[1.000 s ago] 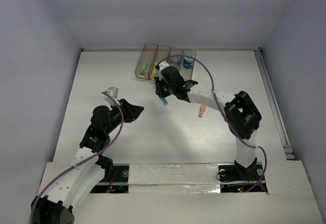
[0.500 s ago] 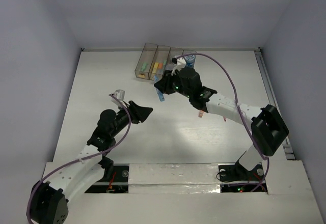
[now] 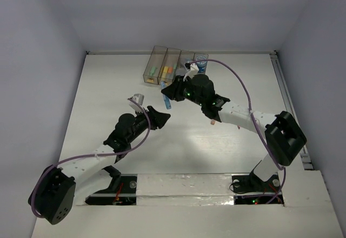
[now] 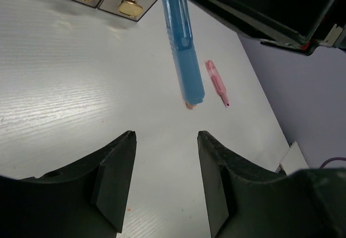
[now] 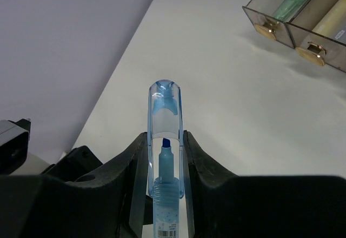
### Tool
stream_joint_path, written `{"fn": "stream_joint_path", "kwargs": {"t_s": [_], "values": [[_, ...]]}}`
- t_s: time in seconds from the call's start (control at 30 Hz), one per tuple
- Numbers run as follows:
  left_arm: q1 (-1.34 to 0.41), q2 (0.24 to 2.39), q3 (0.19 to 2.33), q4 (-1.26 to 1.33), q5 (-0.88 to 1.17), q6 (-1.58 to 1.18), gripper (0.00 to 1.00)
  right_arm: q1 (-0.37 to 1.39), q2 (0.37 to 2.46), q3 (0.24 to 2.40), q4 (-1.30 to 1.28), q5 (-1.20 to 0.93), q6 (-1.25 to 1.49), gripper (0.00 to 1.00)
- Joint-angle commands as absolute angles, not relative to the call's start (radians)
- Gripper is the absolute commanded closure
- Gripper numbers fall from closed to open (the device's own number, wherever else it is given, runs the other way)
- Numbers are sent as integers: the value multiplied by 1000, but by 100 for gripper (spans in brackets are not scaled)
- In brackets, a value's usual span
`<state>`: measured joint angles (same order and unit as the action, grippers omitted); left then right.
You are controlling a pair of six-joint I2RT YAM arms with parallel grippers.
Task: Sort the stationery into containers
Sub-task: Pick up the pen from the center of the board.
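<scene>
Bare bench (image 3: 108, 86) open left of bins (image 3: 147, 75); ahead of left fingers (image 4: 116, 178), right arm (image 3: 238, 116) and its blue marker (image 4: 183, 59) block passage, pink marker (image 4: 216, 82) beyond.

The white table (image 3: 108, 92) carried four smoky-brown translucent bins (image 3: 158, 51), side by side in a row near its far edge, their yellow-labelled ends turned toward the near side. A pink marker (image 4: 216, 82) lay flat on the bare surface, well apart from them.
</scene>
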<state>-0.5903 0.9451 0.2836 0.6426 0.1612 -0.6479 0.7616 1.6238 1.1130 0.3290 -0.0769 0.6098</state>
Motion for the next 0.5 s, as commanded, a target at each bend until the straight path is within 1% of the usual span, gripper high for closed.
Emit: {"fn": "stream_joint_path", "kwargs": {"t_s": [0.0, 0.2, 0.3, 0.47], "values": [[-607, 960, 344, 767, 146, -629, 54, 770, 1620, 1108, 417, -91, 630, 96], [-617, 982, 344, 834, 147, -627, 55, 788, 1628, 1095, 433, -77, 623, 96], [-617, 994, 353, 838, 137, -626, 58, 788, 1629, 1097, 428, -72, 618, 96], [-617, 1026, 373, 831, 110, -624, 67, 788, 1637, 1101, 423, -78, 617, 96]]}}
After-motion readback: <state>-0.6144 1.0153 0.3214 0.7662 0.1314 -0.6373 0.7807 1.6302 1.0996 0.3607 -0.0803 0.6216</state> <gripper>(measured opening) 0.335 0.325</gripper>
